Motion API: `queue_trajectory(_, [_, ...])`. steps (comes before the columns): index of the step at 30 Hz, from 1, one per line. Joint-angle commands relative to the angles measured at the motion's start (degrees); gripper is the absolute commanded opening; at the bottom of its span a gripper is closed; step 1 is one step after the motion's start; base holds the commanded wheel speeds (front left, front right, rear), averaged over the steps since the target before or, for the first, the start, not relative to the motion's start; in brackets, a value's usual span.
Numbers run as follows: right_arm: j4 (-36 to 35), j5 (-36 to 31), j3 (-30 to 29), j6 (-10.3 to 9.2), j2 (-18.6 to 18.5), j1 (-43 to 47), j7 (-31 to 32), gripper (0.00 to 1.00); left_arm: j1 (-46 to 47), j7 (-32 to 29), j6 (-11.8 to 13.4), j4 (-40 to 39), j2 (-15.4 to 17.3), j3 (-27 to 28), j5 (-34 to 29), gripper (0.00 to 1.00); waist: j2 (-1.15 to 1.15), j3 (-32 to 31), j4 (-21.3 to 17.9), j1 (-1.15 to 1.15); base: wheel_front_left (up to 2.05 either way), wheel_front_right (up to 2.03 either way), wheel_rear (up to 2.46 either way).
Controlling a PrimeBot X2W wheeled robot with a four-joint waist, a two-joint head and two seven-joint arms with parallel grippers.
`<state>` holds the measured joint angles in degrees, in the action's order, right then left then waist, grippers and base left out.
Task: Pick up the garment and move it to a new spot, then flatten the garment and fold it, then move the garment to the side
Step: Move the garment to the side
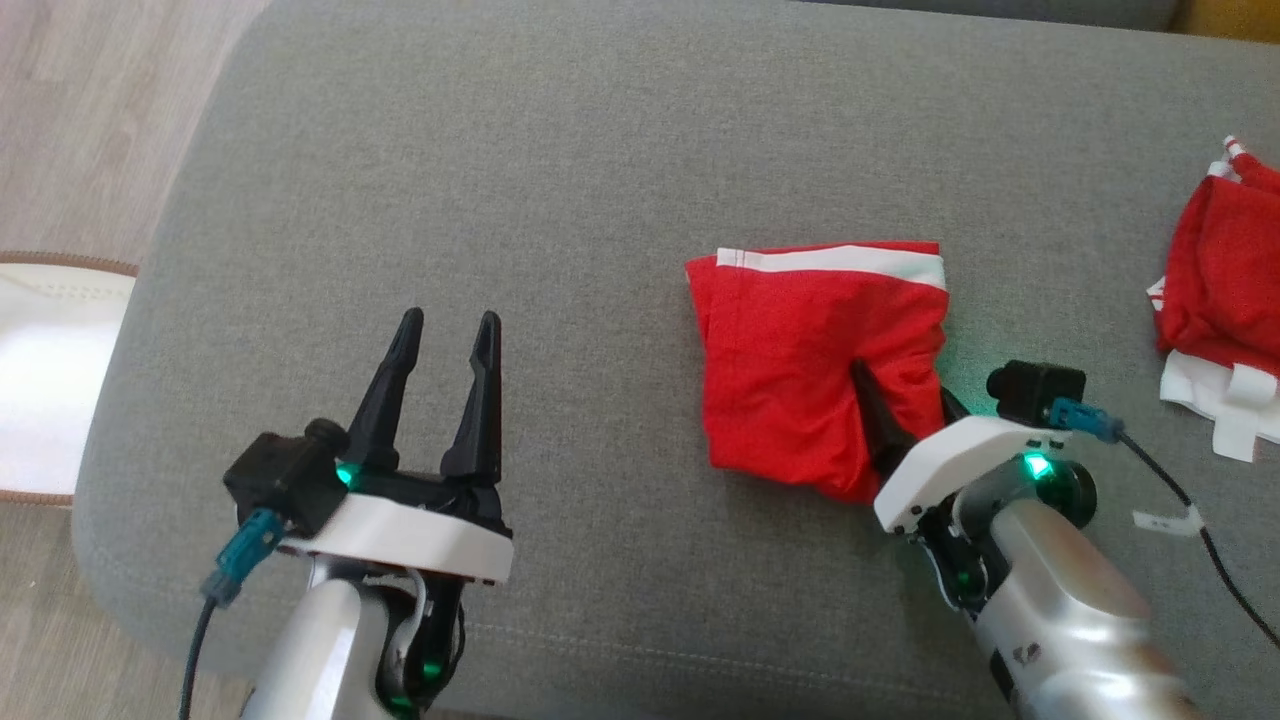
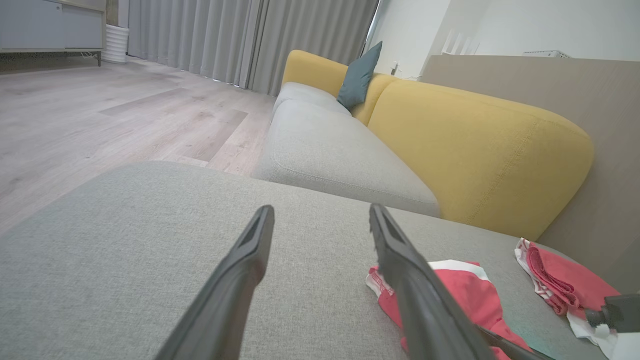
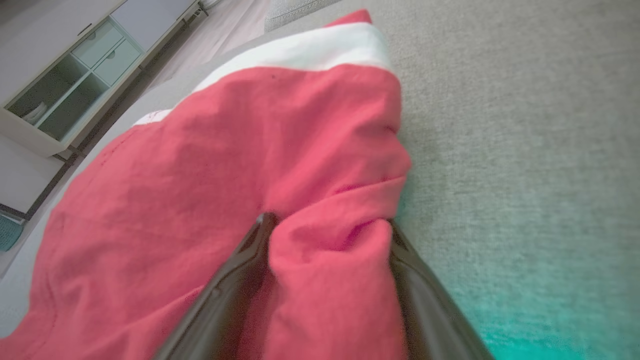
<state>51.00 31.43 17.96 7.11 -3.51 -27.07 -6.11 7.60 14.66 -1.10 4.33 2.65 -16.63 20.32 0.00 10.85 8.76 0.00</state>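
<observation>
Straddling a raised fold at the near right corner of the red garment (image 1: 800, 340): right tool (image 1: 900, 385), jaws wide apart, cloth between them | left tool (image 1: 449, 318): open, empty, above the grey cushion (image 1: 560, 180), near left | red garment: folded, right of centre, white band along its far edge | second red-and-white garment (image 1: 1225, 270): right edge

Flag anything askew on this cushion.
The folded garment is rucked at its near right corner, a ridge bunched between the fingers of the right pincer. A second red garment lies crumpled to its right.
</observation>
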Motion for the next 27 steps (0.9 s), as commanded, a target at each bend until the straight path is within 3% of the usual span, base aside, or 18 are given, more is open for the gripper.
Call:
queue_trajectory(1, [1.28,0.71,2.09,0.37,0.63,0.23,0.38,1.0,2.32,0.34,-0.33,-1.61,0.22,1.58,0.1,1.0,0.0,0.15,0.19,0.0,0.0,0.0,0.0])
queue_trajectory(2, [2.13,0.98,2.76,0.37,0.63,-0.21,0.47,1.0,2.36,0.34,-0.33,-1.57,0.22,1.58,0.13,1.0,0.0,0.24,0.28,0.0,0.0,0.0,0.0])
queue_trajectory(3, [2.85,1.35,3.42,0.37,0.63,-0.62,0.6,0.62,2.41,0.34,-0.32,-1.54,0.22,1.59,0.15,1.0,0.0,0.32,0.35,0.0,0.0,0.0,0.0])
queue_trajectory(4, [3.45,1.51,4.05,0.37,0.63,-1.07,0.46,0.0,2.46,0.34,-0.31,-1.52,0.22,1.62,0.17,1.0,0.0,0.38,0.38,0.0,0.0,0.0,0.0])
queue_trajectory(10, [7.72,-1.29,4.59,0.37,0.63,-4.46,-3.85,0.0,2.4,0.34,-0.05,-1.43,0.22,2.2,0.15,1.0,0.0,-0.1,-0.5,0.0,0.0,0.0,0.0])
queue_trajectory(14, [10.88,-7.77,2.52,0.37,0.63,-7.92,-6.65,0.0,2.11,0.34,-0.02,-1.64,0.22,2.63,-0.15,1.0,0.0,-0.81,-2.09,0.0,0.0,0.0,0.0])
queue_trajectory(16, [11.77,-14.08,0.11,0.37,-0.13,-10.54,-7.84,0.0,1.87,0.34,0.0,-1.99,0.22,3.04,-0.33,1.0,0.0,-1.23,-3.69,0.0,0.0,0.0,0.0])
queue_trajectory(22, [7.4,-24.3,-2.45,0.37,-4.34,-14.03,-7.87,0.0,1.36,0.34,-0.17,-2.46,0.22,3.43,-0.82,1.0,0.0,-1.52,-7.46,0.0,0.0,0.0,0.0])
queue_trajectory(27, [1.13,-28.56,-2.15,0.37,-9.81,-15.86,-2.91,0.0,1.62,0.34,-0.52,-2.71,0.22,3.55,-1.21,1.0,0.0,-0.65,-10.33,0.0,0.0,0.0,0.0])
